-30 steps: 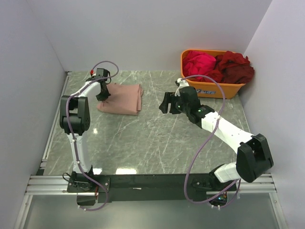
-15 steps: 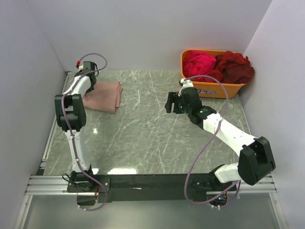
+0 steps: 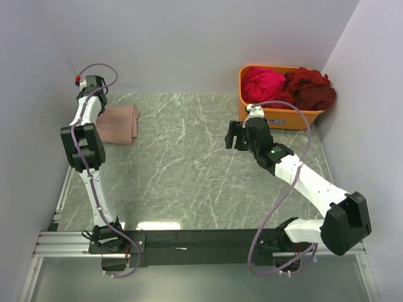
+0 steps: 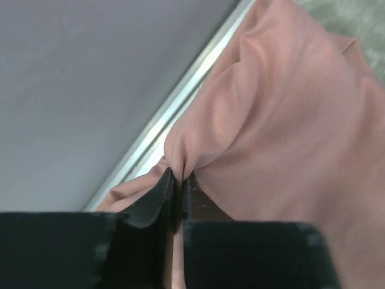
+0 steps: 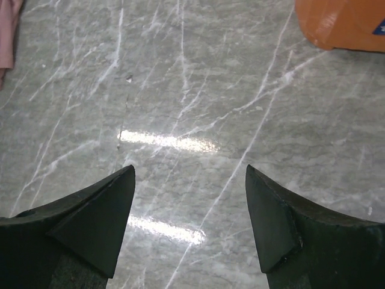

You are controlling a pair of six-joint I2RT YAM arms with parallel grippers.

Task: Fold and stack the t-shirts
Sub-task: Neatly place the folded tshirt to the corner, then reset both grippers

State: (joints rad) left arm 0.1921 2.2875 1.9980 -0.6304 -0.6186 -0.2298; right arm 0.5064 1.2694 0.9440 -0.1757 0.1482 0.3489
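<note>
A folded salmon-pink t-shirt [image 3: 118, 124] lies at the table's far left, against the wall. My left gripper [image 3: 99, 106] is shut on its edge; in the left wrist view the jaws pinch a fold of the pink cloth [image 4: 283, 132] beside the metal rail. A magenta t-shirt [image 3: 263, 82] and a dark red t-shirt [image 3: 310, 88] are heaped in the orange tub [image 3: 280, 117] at the back right. My right gripper [image 3: 233, 136] hangs open over bare marble, left of the tub, with nothing between its fingers [image 5: 102, 217].
The left wall and a metal rail [image 4: 180, 102] run close beside the pink shirt. The tub's corner [image 5: 343, 27] shows at the right wrist view's upper right. Grey marble table [image 3: 189, 170] spans the middle.
My left gripper has dragged the pink t-shirt leftward to the wall. The right gripper has drifted slightly right, toward the tub, staying open.
</note>
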